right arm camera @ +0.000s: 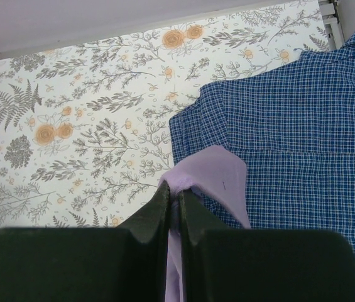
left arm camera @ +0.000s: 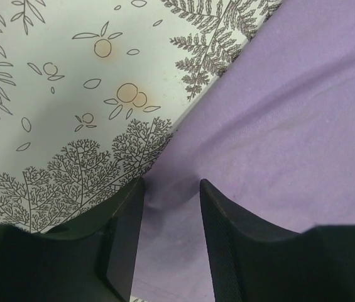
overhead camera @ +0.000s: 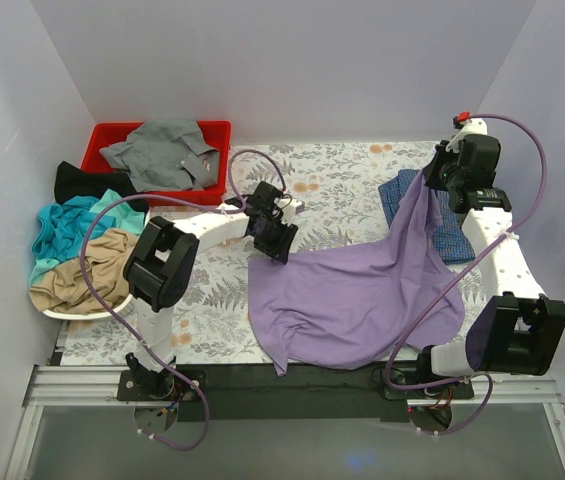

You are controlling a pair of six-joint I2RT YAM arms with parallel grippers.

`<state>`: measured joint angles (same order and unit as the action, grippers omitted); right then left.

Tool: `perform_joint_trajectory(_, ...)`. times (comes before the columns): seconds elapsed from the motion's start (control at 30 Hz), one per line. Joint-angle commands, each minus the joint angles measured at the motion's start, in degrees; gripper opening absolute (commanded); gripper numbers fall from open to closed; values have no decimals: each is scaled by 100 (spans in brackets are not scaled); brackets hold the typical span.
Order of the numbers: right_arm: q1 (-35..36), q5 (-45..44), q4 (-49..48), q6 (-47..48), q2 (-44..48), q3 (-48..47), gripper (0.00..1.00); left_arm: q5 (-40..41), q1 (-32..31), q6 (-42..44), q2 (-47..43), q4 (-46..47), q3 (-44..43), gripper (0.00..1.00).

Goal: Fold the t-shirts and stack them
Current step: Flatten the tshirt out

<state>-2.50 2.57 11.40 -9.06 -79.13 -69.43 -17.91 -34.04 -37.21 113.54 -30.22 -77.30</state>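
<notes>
The lavender-purple t-shirt (overhead camera: 352, 300) lies spread on the middle of the table, with one corner pulled up to the right. My right gripper (overhead camera: 432, 178) is shut on that corner (right arm camera: 212, 173) and holds it above the folded blue checked t-shirt (overhead camera: 454, 238), which also shows in the right wrist view (right arm camera: 290, 126). My left gripper (overhead camera: 277, 240) is open and low over the shirt's upper left edge. In the left wrist view its fingertips stand apart (left arm camera: 171, 182) with purple cloth (left arm camera: 290, 113) lying between and under them.
A red bin (overhead camera: 102, 140) at the back left holds a grey shirt (overhead camera: 162, 150). A black shirt (overhead camera: 82, 182), a teal one (overhead camera: 67, 225) and a tan one (overhead camera: 87, 275) are piled at the left edge. The floral table cover (overhead camera: 342, 170) shows at the back.
</notes>
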Motion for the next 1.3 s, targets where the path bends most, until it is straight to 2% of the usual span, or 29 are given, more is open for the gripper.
perform_joint_trajectory(0.0, -31, 121, -270, -52, 12, -1, 1, 94, -357, 82, 581, -476, 417, 38)
perform_joint_trajectory(0.03, -31, 121, -270, -52, 12, -1, 1, 104, -401, 109, 660, -502, 417, 25)
perform_joint_trajectory(0.13, -40, 121, -270, -52, 29, 8, 1, 235, -577, 153, 907, -670, 399, 0)
perform_joint_trajectory(0.3, -48, 147, -261, -17, 30, -18, 1, 515, -656, 13, 645, -687, 225, 0)
perform_joint_trajectory(0.4, -57, 209, -261, 44, 3, -184, 1, 1060, -543, -40, 346, -1029, -687, 0)
perform_joint_trajectory(0.5, -101, 305, -147, 106, -233, -553, 1, 1517, -192, 21, 501, -1661, -2495, 0)
perform_joint_trajectory(0.53, -101, 436, -86, 115, -321, -902, 1, 1597, -95, 160, 599, -1828, -3710, 0)
perform_joint_trajectory(0.6, -119, 551, -7, 80, -671, -1378, 1, 1877, 255, 240, 1071, -2146, -4894, 0)
perform_joint_trajectory(0.63, -119, 656, 211, 80, -813, -1998, 1, 1853, 406, 215, 1248, -2190, -5527, 0)
perform_joint_trajectory(0.67, -119, 683, 327, 45, -971, -2326, 1, 1853, 555, 180, 1398, -2216, -6516, 0)
perform_joint_trajectory(0.7, -119, 710, 424, 10, -1303, -2643, 1, 1844, 765, 214, 1539, -2208, -6970, 0)
perform_joint_trajectory(0.73, -119, 797, 520, -8, -1472, -3351, 1, 1905, 828, 301, 1540, -2103, -7122, 0)
perform_joint_trajectory(0.83, -119, 1147, 784, -218, -2192, -4313, 1, 2169, 943, 793, 1120, -1024, -6449, 0)
perform_joint_trajectory(0.87, -110, 1297, 785, -263, -2368, -4925, 1, 2152, 943, 1003, 909, -517, -6273, 0)
perform_joint_trajectory(0.97, -84, 1588, 724, -420, -2975, -5963, 1, 2038, 996, 1102, 872, 214, -6385, 0)
perform_joint_trajectory(1.1, -84, 1660, 155, -728, -3293, -6609, 1, 1335, 1180, 822, 819, 911, -6587, 0)
perform_joint_trajectory(1.27, -84, 2027, -673, -1124, -3231, -6724, 1, 1150, 1198, 759, 723, 869, -6702, 0)
